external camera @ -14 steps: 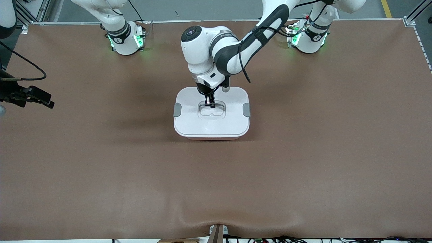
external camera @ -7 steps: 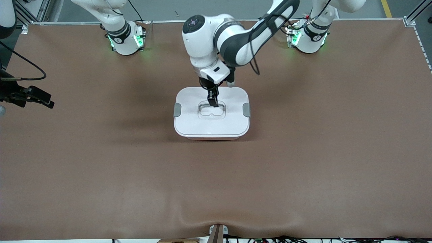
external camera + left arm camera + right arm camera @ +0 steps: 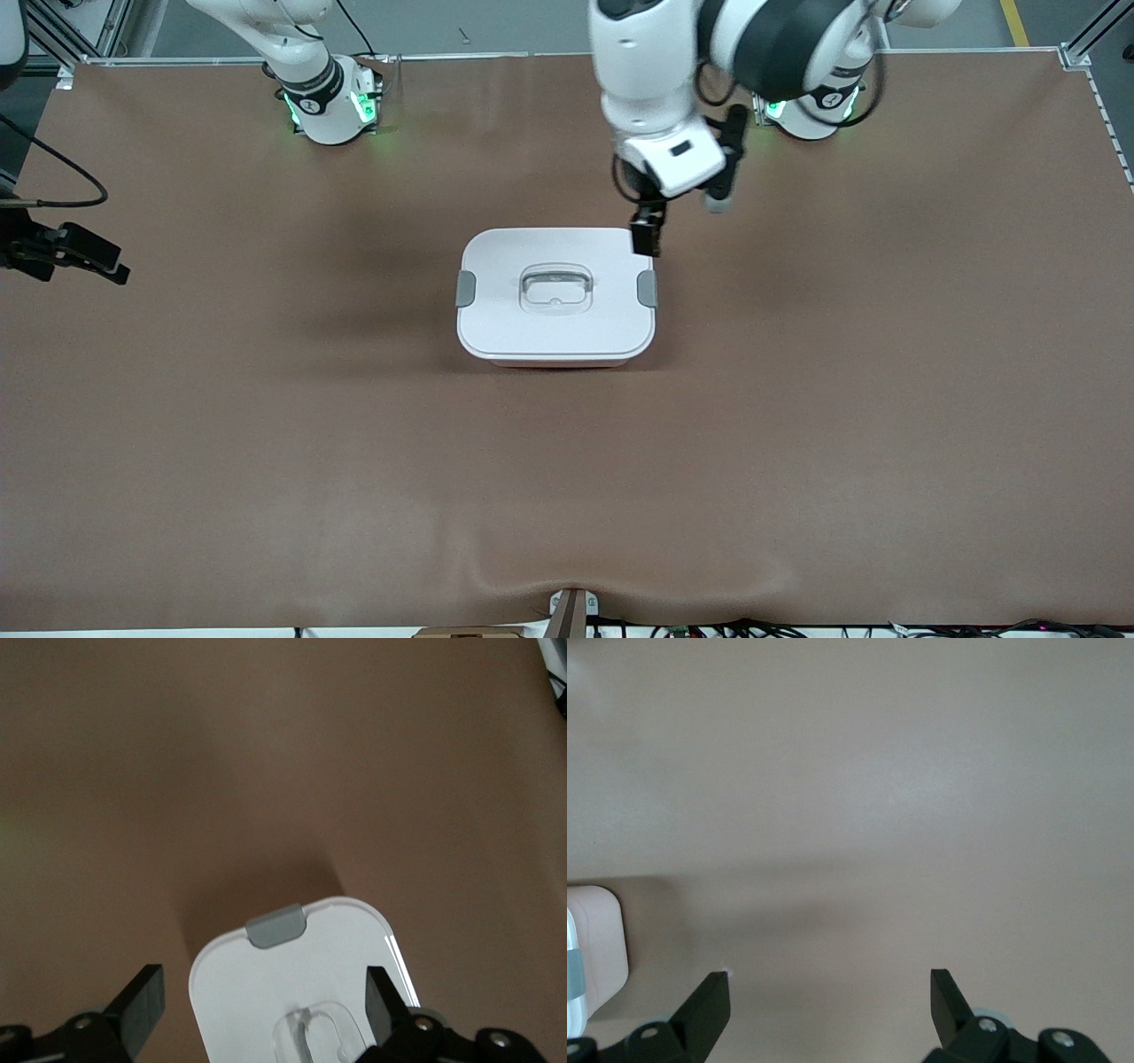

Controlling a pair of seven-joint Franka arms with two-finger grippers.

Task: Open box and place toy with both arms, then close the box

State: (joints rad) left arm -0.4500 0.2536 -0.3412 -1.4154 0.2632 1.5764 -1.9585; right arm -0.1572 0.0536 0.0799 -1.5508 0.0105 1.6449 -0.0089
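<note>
Since the earlier frames the left gripper has risen away from the clear handle in the middle of the lid and moved toward the left arm's end of the table; it now hangs over the corner of the box on that side, near the grey clip. Its jaws are wide open and hold nothing, as the left wrist view shows with the two fingertips spread on either side of the white lid. The box stands in the middle of the brown table, its lid on and both grey clips at the short ends, so I judge it is already closed. No toy can be seen anywhere on the table; I judge that it is probably inside the box, but the lid hides this. The right gripper waits at the right arm's end of the table, well apart from the box, with jaws open and empty; in its wrist view only an edge of the box appears. The long axis of the box runs from one arm's end of the table to the other, and the left gripper is much closer to it. If any move remains, it seems to be only the retreat of the left arm, up and away from the box.
</note>
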